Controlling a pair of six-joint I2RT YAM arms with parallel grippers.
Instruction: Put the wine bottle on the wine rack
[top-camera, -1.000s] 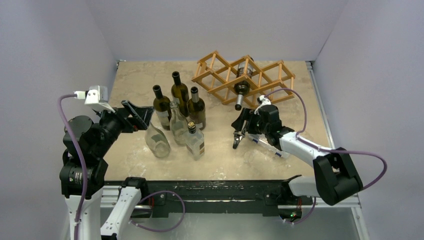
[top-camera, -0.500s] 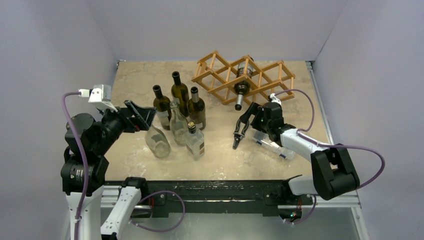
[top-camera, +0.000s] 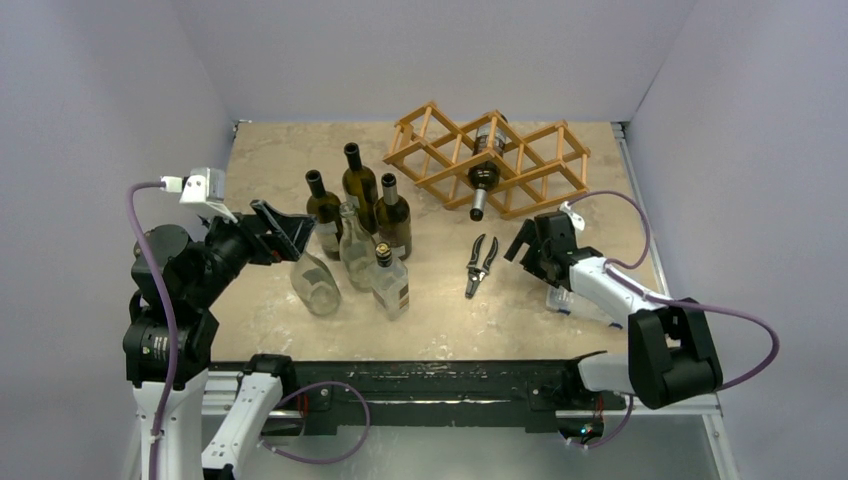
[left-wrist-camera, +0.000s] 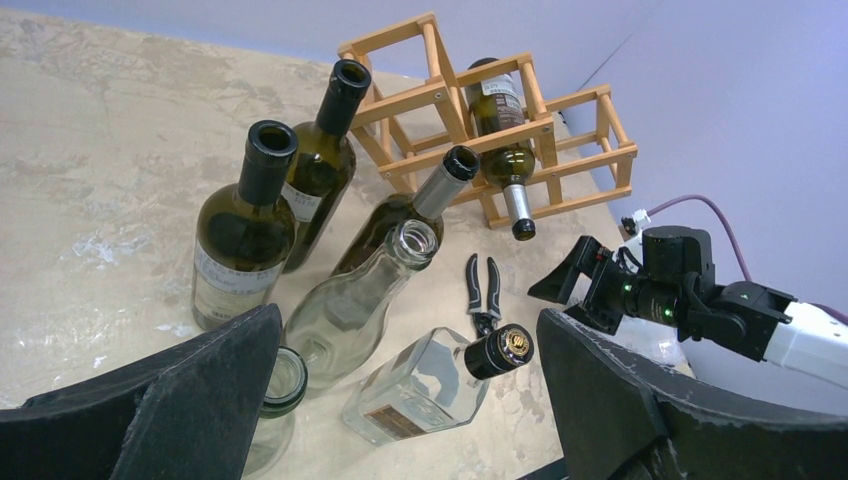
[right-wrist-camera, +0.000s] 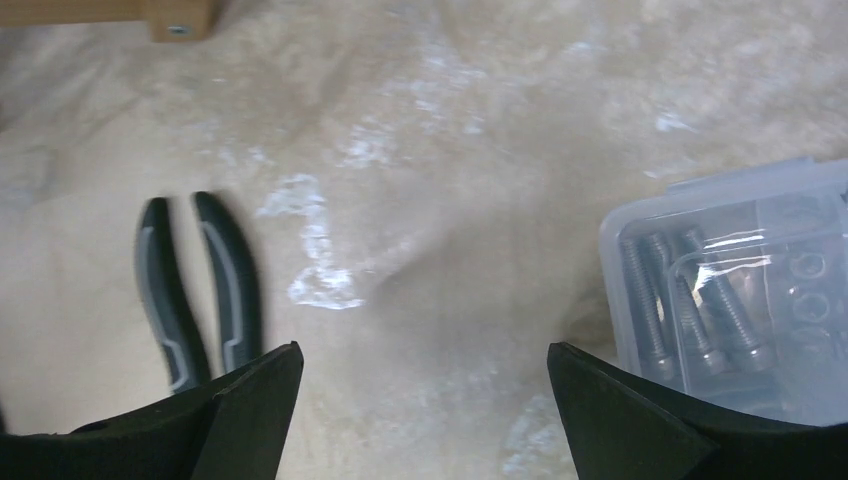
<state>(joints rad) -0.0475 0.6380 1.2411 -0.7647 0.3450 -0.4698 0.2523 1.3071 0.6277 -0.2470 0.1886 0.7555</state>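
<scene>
The wooden wine rack (top-camera: 535, 160) stands at the back right, also in the left wrist view (left-wrist-camera: 395, 30). One dark wine bottle (top-camera: 485, 165) lies in it, neck toward me (left-wrist-camera: 500, 135). Three more dark wine bottles (top-camera: 358, 185) stand upright left of centre. My left gripper (top-camera: 285, 232) hovers open by the bottle group, its fingers (left-wrist-camera: 200, 390) wide apart above a clear round bottle (left-wrist-camera: 420, 385). My right gripper (top-camera: 530, 250) is open low over bare table (right-wrist-camera: 425, 352), with nothing between its fingers.
Black pliers (top-camera: 481, 264) lie flat on the table, left of the right gripper (right-wrist-camera: 228, 290). A clear plastic box (right-wrist-camera: 615, 260) of bolts sits to its right. Three clear glass bottles (top-camera: 315, 280) stand in front of the dark ones.
My right gripper has drawn back to the right, away from the pliers, which stay on the table, and its jaws have widened. The left arm has shifted only slightly.
</scene>
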